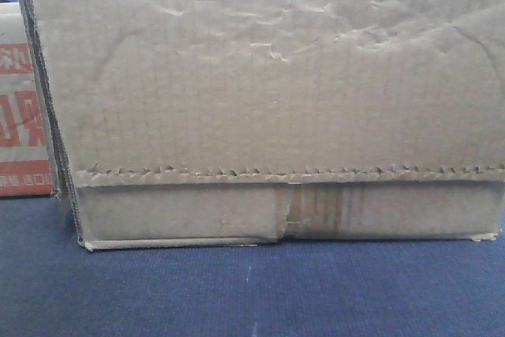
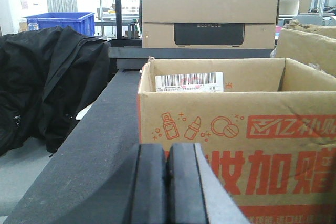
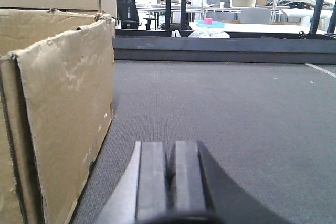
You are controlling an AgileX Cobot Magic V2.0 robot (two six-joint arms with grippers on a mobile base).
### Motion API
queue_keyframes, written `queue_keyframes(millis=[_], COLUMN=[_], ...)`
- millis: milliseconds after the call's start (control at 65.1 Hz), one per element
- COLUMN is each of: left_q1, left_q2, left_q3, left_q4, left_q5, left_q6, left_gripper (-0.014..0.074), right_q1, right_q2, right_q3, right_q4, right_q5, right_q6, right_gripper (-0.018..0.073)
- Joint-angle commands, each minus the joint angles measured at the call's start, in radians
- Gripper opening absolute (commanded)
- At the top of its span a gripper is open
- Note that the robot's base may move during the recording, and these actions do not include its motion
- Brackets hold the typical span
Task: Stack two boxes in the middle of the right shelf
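Observation:
A plain wrinkled brown box [image 1: 268, 100] with a serrated flap edge and a centre tape strip fills the front view, resting on dark blue-grey cloth. Its worn corner [image 3: 58, 108] stands just left of my right gripper [image 3: 170, 161], which is shut and empty low over the grey surface. A second box [image 2: 236, 145], open-topped with red print, sits right in front of my left gripper [image 2: 167, 166], which is shut with nothing in it. A sliver of that red-printed box [image 1: 24, 124] shows at the left of the front view. The right shelf middle is out of view.
A closed carton with a black label [image 2: 210, 17] stands behind the open box. A black jacket [image 2: 47, 82] lies to the left and a blue plastic bin [image 2: 60, 22] behind it. A dark raised edge [image 3: 226, 51] bounds the far side of the grey table surface [image 3: 236, 114].

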Motion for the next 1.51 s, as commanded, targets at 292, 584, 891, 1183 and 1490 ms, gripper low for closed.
queue_keyframes(millis=[292, 584, 891, 1183, 1490], left_q1=[-0.004, -0.004, -0.004, -0.004, -0.007], left_q2=[-0.003, -0.003, -0.003, -0.003, 0.209], left_q3=[-0.003, -0.003, -0.003, -0.134, -0.68], left_q4=[0.006, 0.006, 0.0, 0.0, 0.0], left_q5=[-0.018, -0.018, -0.112, -0.182, 0.246], left_q6=[0.001, 0.001, -0.001, -0.003, -0.003], left_gripper=[-0.0111, -0.0111, -0.0111, -0.0111, -0.0077], right_q1=[-0.004, -0.004, -0.003, -0.003, -0.002], right_q2=[-0.003, -0.003, -0.003, -0.003, 0.154], right_q3=[0.0, 0.0, 0.0, -0.091, -0.588], right_q4=[-0.001, -0.001, -0.001, 0.004, 0.004], right_q5=[-0.018, -0.018, -0.033, -0.113, 0.222], right_q6=[0.0, 0.0, 0.0, 0.0, 0.0], right_gripper=[-0.0155, -0.0155, -0.0155, -0.0155, -0.0155])
